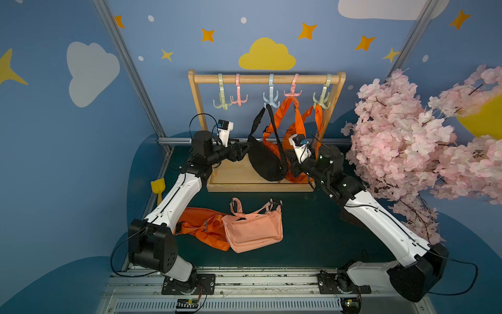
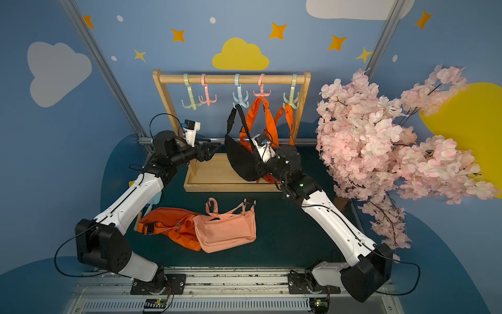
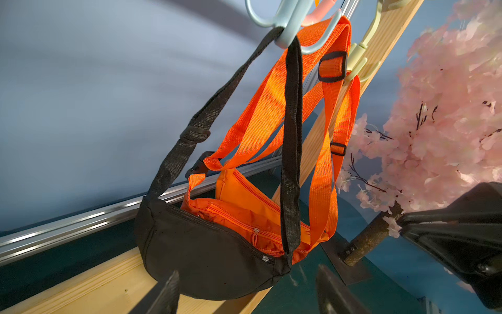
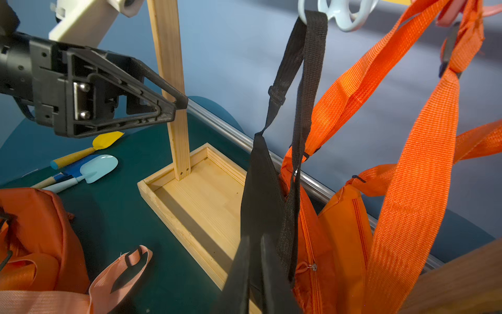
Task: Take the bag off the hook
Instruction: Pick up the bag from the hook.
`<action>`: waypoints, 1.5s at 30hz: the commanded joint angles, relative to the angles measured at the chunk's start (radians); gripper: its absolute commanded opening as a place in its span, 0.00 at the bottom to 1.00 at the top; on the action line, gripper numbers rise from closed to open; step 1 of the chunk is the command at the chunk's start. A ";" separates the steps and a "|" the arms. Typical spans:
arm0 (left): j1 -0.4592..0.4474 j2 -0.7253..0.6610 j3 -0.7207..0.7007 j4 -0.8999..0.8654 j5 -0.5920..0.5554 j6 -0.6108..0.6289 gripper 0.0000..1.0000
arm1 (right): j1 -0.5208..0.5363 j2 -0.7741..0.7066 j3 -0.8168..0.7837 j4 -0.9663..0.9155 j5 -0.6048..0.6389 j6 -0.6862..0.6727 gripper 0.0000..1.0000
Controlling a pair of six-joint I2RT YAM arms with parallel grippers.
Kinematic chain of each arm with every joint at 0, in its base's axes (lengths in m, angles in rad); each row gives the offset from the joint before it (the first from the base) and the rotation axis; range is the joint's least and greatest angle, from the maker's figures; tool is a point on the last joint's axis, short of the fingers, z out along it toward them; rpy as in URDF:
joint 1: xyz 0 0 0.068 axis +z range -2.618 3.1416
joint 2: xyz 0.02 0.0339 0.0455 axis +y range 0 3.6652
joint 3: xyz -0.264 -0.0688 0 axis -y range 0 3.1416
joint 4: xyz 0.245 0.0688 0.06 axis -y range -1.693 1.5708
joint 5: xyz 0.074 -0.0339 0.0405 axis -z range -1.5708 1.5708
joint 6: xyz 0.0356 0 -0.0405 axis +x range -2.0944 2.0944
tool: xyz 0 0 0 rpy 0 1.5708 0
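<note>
A black bag hangs by its black strap from the light blue hook on the wooden rack. My right gripper is at the bag's right end, its two fingers pinched together short of the black fabric. In a top view the right gripper is seen in front of the bag. My left gripper hovers just left of the bag, its fingers wide apart with nothing between them.
Two orange bags hang from the pink and green hooks right behind the black one. A peach bag and an orange bag lie on the table in front of the rack tray. Blossom tree at right; toy shovels at left.
</note>
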 commanded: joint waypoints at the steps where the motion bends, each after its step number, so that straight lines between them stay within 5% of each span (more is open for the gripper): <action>1: -0.003 0.029 0.045 0.005 0.037 0.004 0.78 | -0.014 0.016 0.023 0.024 -0.033 0.041 0.14; 11: -0.009 0.188 0.215 0.027 0.068 -0.017 0.78 | -0.036 0.074 0.069 0.023 -0.048 0.046 0.39; 17: -0.009 0.303 0.326 0.053 0.109 0.010 0.75 | -0.054 0.125 0.118 0.007 -0.063 0.035 0.46; 37: -0.012 0.598 0.757 0.028 0.183 -0.068 0.77 | -0.077 0.270 0.239 -0.041 -0.055 0.071 0.42; 45: -0.021 0.685 0.892 -0.020 0.238 -0.073 0.62 | -0.084 0.316 0.284 -0.077 -0.077 0.065 0.38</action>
